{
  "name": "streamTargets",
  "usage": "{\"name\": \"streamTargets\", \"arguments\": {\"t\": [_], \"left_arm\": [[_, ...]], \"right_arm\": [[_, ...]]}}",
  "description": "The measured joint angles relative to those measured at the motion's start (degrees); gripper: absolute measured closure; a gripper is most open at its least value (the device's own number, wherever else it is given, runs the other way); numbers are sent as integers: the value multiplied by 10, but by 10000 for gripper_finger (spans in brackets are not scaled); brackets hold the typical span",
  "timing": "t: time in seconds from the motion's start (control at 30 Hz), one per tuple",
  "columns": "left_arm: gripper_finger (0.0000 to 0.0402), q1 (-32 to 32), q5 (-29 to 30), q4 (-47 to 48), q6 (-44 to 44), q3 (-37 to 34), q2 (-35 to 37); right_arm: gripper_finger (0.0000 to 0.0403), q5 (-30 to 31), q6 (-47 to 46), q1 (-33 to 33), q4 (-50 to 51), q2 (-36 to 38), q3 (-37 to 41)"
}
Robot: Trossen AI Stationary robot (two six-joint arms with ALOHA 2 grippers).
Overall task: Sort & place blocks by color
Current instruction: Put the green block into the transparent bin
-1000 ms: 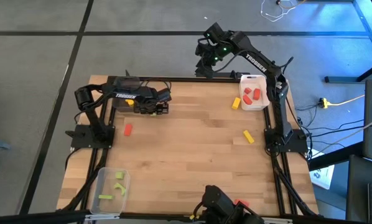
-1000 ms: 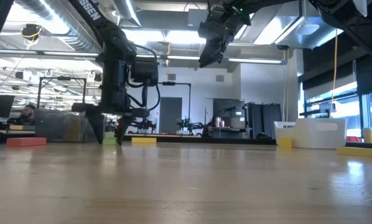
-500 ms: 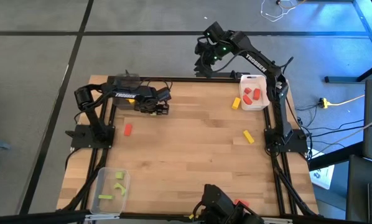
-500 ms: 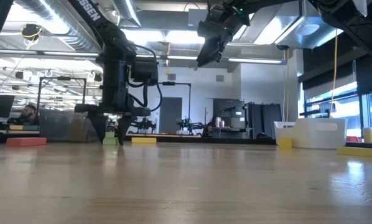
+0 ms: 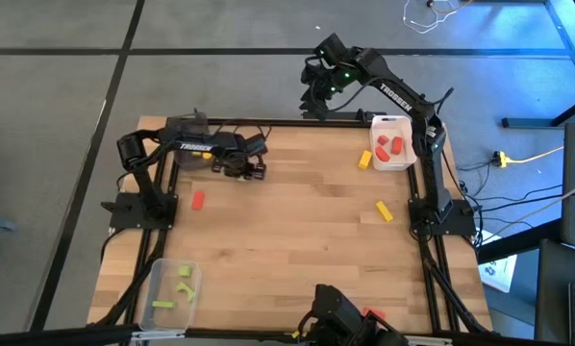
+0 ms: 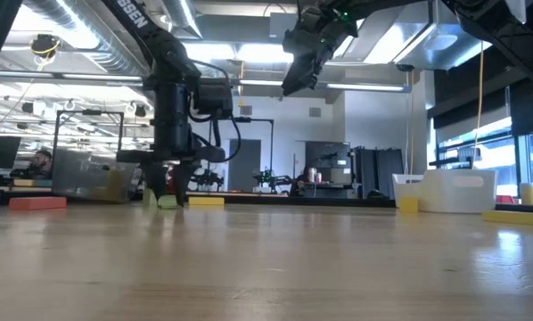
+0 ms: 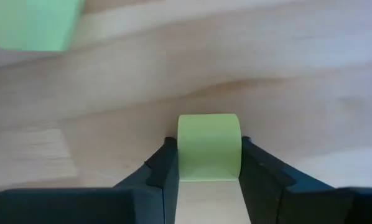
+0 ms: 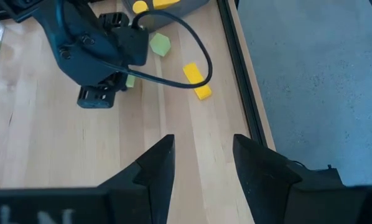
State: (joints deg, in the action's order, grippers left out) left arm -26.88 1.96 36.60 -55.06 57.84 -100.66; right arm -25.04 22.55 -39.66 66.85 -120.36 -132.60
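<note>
My left gripper (image 5: 257, 170) is low over the table's far side, shut on a light green block (image 7: 208, 146). In the low view the block (image 6: 168, 201) sits at the fingertips, at table level. A second green block (image 8: 159, 43) and a yellow bar (image 8: 196, 79) lie on the wood close by. A red block (image 5: 198, 200) and two yellow blocks (image 5: 364, 159) (image 5: 384, 211) lie loose on the table. My right gripper (image 5: 316, 94) hangs open, high above the far edge, holding nothing. My left gripper pinches the green block between its two fingers (image 7: 167, 162), one on each opposite side face (image 7: 185, 149). The fingers come from above, pointing down. The block is at their free ends; whether it is clear of the wood I cannot tell.
A white tray (image 5: 404, 161) with red blocks stands at the far right. A clear tray (image 5: 159, 279) holding green pieces is at the near left. A grey tray (image 8: 185, 7) with a yellow piece sits at the far left. The table's middle is bare wood.
My left gripper has shifted a little toward the table's right edge, staying low over the wood. The right arm has kept still.
</note>
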Motion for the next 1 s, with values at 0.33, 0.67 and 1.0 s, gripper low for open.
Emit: {"name": "streamTargets", "arguments": {"t": [0.33, 0.67, 1.0], "left_arm": [[281, 15, -15, 69, 67, 69, 0], [281, 74, -7, 397, 180, 234, 2], [281, 178, -118, 530, 102, 296, 45]], "right_arm": [[240, 0, 0, 0, 0, 0, 0], [240, 0, 0, 0, 0, 0, 0], [240, 0, 0, 0, 0, 0, 0]]}}
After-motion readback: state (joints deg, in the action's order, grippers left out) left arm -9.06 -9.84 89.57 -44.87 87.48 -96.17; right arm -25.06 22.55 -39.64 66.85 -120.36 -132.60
